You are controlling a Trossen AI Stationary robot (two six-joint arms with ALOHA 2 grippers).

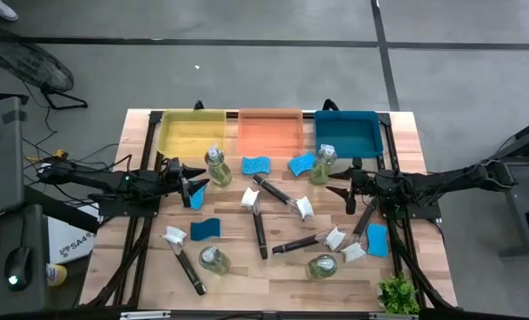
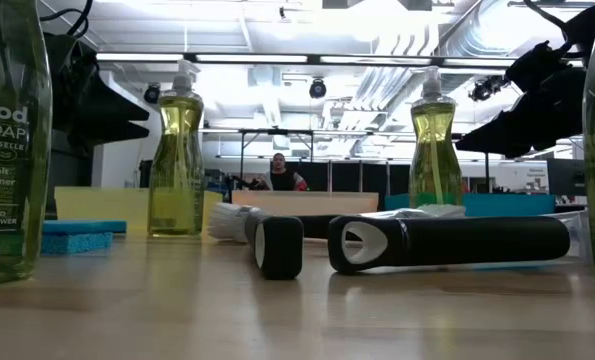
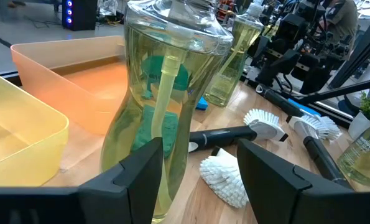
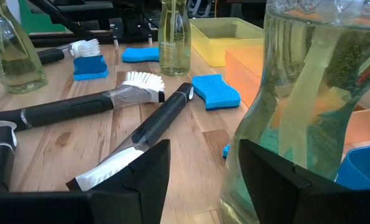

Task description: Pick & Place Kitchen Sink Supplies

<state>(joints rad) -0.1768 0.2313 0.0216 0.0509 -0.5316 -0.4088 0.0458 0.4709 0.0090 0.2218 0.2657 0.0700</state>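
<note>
My left gripper (image 1: 200, 185) stands open near the table's left side, just short of an upright clear soap bottle (image 1: 215, 167) that fills the left wrist view (image 3: 166, 93); nothing is between its fingers. My right gripper (image 1: 335, 182) stands open on the right side, beside a second upright bottle (image 1: 322, 165), which looms in the right wrist view (image 4: 303, 106). Two more bottles (image 1: 215, 260) (image 1: 322, 267) stand near the front edge. Blue sponges (image 1: 256, 165) (image 1: 205, 229) (image 1: 377, 240) and several dark-handled brushes (image 1: 262, 222) (image 1: 282, 194) lie flat on the wood.
A yellow tray (image 1: 191, 132), an orange tray (image 1: 269, 132) and a blue tray (image 1: 347, 133) stand side by side along the far edge. A small green plant (image 1: 397, 295) sits at the front right corner. Brushes and sponges crowd the middle of the table between the arms.
</note>
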